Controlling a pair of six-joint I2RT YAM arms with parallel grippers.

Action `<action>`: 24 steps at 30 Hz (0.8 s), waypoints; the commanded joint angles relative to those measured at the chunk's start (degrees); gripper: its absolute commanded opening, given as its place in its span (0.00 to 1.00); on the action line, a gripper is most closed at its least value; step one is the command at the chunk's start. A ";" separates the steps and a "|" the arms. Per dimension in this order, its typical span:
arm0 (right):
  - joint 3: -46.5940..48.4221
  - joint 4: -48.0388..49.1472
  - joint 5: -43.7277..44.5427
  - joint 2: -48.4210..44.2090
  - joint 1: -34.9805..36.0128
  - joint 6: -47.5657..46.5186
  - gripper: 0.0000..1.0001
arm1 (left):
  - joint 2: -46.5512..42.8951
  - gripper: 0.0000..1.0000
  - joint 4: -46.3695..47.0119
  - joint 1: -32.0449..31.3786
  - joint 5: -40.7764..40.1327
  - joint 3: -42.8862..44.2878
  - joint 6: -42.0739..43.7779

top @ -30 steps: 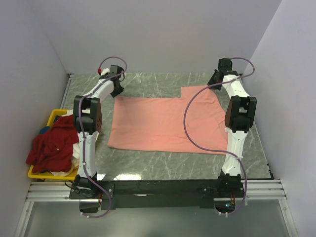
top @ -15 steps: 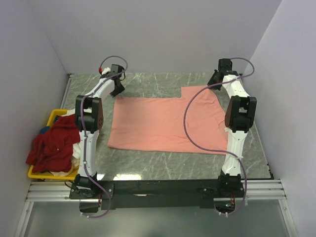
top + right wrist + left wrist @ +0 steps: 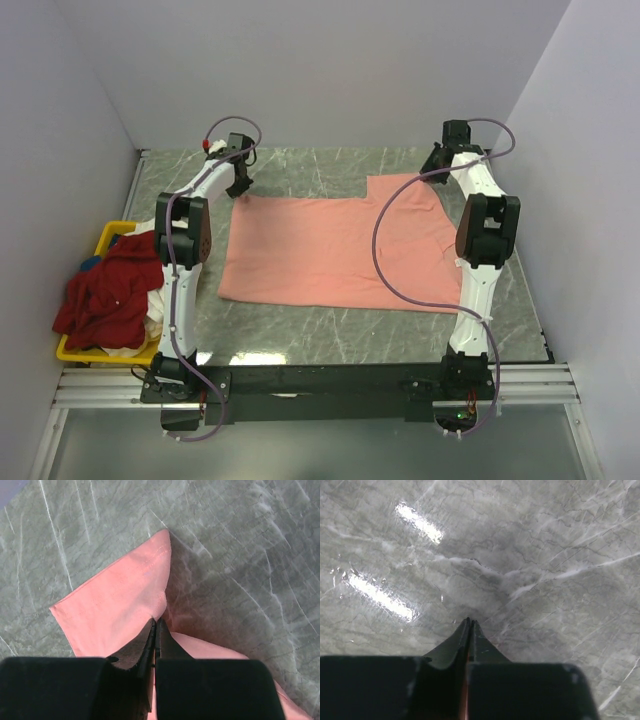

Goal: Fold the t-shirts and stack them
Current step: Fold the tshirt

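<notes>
The yellow bin (image 3: 108, 236) at nine o'clock holds the dark red shirt (image 3: 105, 290) atop a white shirt (image 3: 125, 351). The left pincer (image 3: 468, 622) and right pincer (image 3: 155, 622) each pinch the salmon-pink shirt (image 3: 320, 250).

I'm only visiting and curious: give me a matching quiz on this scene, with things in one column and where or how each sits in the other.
1. salmon-pink t-shirt
2. dark red t-shirt
3. yellow bin
4. right gripper

A. at the far left of the scene
B. shut on pink fabric
C. spread flat on the table
D. heaped over the bin

Pairs: 1-C, 2-D, 3-A, 4-B
</notes>
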 commanded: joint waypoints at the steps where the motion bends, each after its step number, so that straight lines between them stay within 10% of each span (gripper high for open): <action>1: -0.12 1.79 -0.52 -2.84 -0.78 -0.62 0.00 | -0.23 0.02 -1.24 -0.26 -0.83 -0.13 0.40; 24: -2.58 4.52 -3.06 -8.90 -2.80 0.79 0.00 | -6.73 0.00 2.54 2.11 -1.28 3.21 5.68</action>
